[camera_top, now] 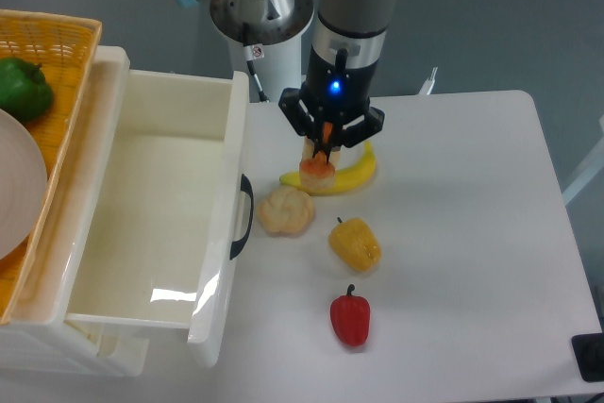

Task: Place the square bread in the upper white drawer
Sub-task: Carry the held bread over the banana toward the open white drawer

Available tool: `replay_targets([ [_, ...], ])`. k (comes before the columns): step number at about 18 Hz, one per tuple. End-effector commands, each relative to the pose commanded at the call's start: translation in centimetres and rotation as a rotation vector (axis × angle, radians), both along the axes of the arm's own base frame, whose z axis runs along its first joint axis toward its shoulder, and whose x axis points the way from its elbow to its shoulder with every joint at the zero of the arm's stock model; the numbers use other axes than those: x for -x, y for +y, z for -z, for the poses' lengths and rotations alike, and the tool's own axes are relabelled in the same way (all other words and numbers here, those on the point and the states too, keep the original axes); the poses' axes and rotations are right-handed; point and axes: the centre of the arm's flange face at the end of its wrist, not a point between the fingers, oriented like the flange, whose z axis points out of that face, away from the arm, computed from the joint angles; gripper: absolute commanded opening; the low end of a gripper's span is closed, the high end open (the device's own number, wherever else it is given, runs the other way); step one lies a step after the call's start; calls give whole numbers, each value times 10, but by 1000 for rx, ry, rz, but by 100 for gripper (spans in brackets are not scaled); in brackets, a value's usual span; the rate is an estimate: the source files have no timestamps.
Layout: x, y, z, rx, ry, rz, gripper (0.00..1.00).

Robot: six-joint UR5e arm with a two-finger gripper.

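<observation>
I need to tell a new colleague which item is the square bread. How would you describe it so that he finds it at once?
Start at the big white drawer pulled open on the left, then look right of its black handle to the food on the table. The square bread is the small chunk held in the tool, above the banana. Unlike the round pale bun, it is blocky, with an orange-brown top.

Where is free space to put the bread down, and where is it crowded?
The upper white drawer is bare inside, walls all around. The table right of the banana and yellow pepper is bare too. Crowded: between the drawer handle, bun, peppers and gripper holding the square bread.
</observation>
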Motion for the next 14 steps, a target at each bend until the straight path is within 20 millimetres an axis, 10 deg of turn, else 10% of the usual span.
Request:
replay_targets([
  [14,-37,18,-23,-83,-91,-144,0],
])
